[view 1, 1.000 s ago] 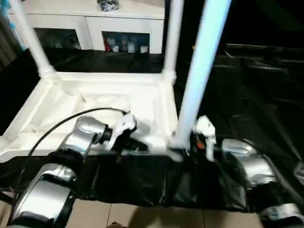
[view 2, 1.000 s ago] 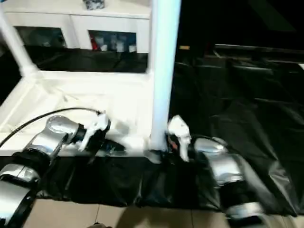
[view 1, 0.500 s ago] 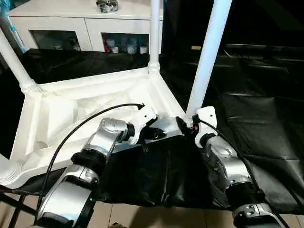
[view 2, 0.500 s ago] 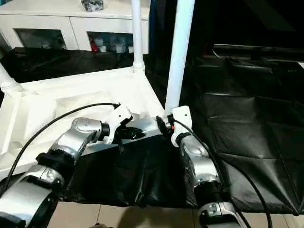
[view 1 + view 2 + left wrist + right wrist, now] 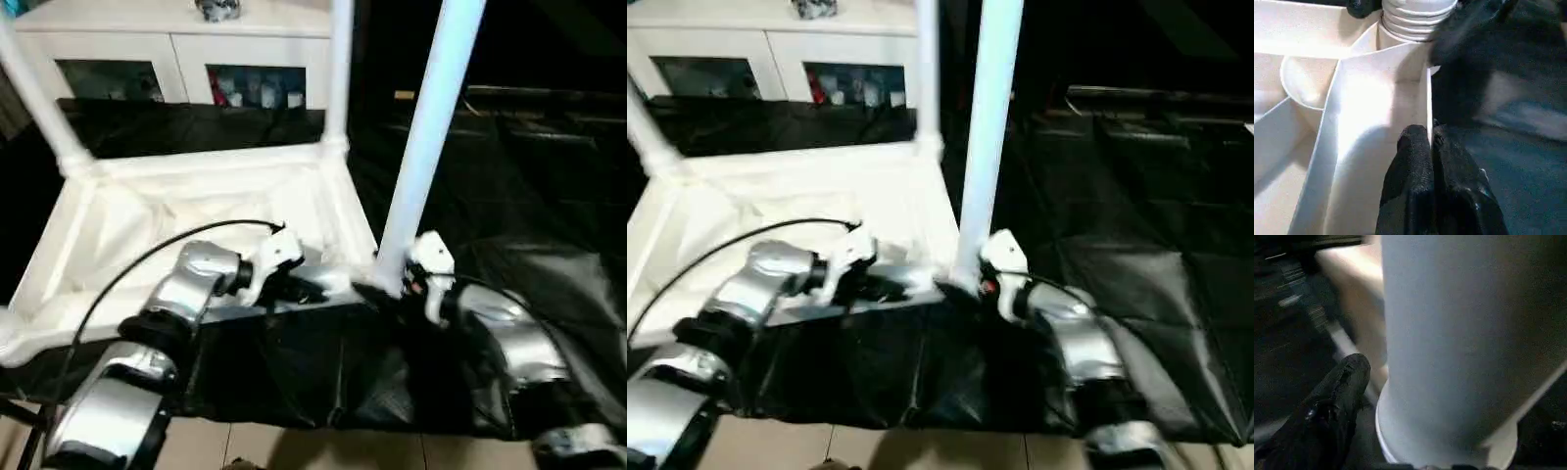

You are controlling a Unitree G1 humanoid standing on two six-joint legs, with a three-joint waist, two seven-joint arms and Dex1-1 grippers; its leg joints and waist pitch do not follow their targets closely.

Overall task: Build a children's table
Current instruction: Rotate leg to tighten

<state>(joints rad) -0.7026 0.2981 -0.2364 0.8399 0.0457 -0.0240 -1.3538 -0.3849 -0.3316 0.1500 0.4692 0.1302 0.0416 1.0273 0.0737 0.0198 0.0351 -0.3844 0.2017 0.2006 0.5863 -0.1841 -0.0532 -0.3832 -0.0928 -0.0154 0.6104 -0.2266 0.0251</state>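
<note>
head stereo: high, forward-down | wrist cams: very close | shared: near table leg (image 5: pixel 423 147)

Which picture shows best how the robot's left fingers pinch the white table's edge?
The left wrist view: the left gripper is shut on the thin rim of the children's table. Both eye views show that gripper at the near edge, fingers too blurred.
</note>
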